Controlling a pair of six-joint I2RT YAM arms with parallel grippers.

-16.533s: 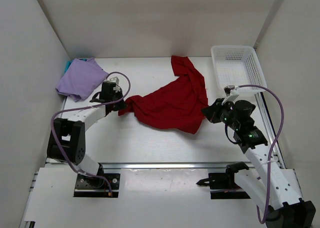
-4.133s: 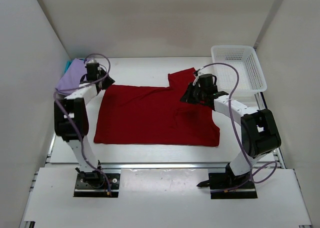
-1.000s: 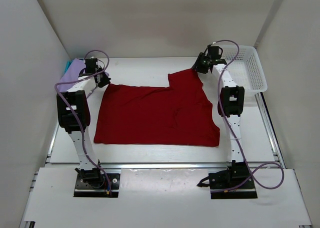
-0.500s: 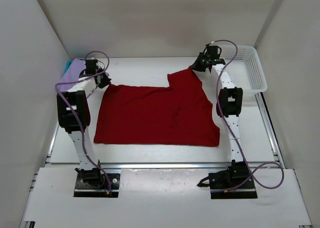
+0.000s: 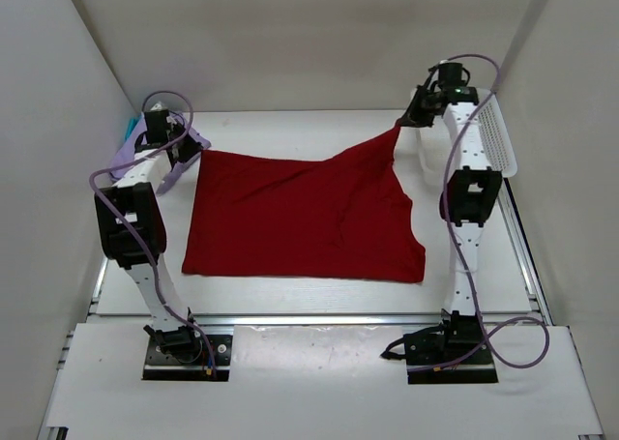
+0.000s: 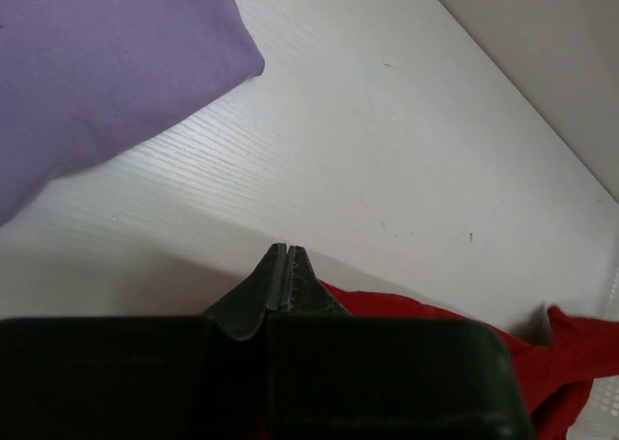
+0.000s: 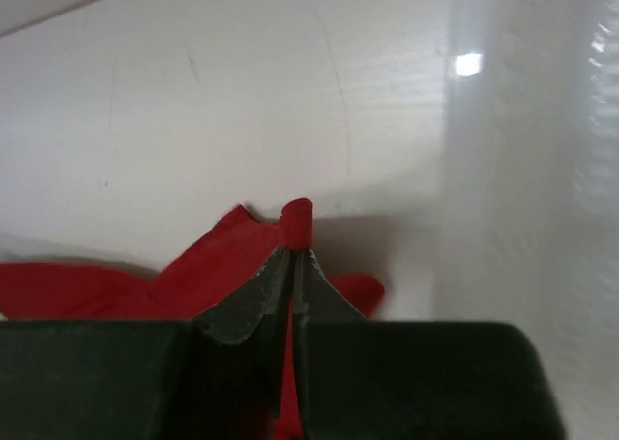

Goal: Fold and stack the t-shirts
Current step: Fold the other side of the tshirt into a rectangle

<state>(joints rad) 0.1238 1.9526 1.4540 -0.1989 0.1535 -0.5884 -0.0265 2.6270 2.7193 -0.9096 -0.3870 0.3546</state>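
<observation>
My left pincer (image 6: pixel 287 266) and right pincer (image 7: pixel 293 266) are each closed on 1 far corner of the red shirt (image 5: pixel 300 213), its far edge stretched left to right between them, the rest lying toward the near side from both.

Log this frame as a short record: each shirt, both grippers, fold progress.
red t-shirt: spread on the table, far right corner lifted
right gripper: shut on that corner, beside the white mesh basket
left gripper: shut at the far left corner, apparently pinching it
lavender t-shirt: far left, teal t-shirt peeking from under it
fold progress: red t-shirt not yet folded
</observation>
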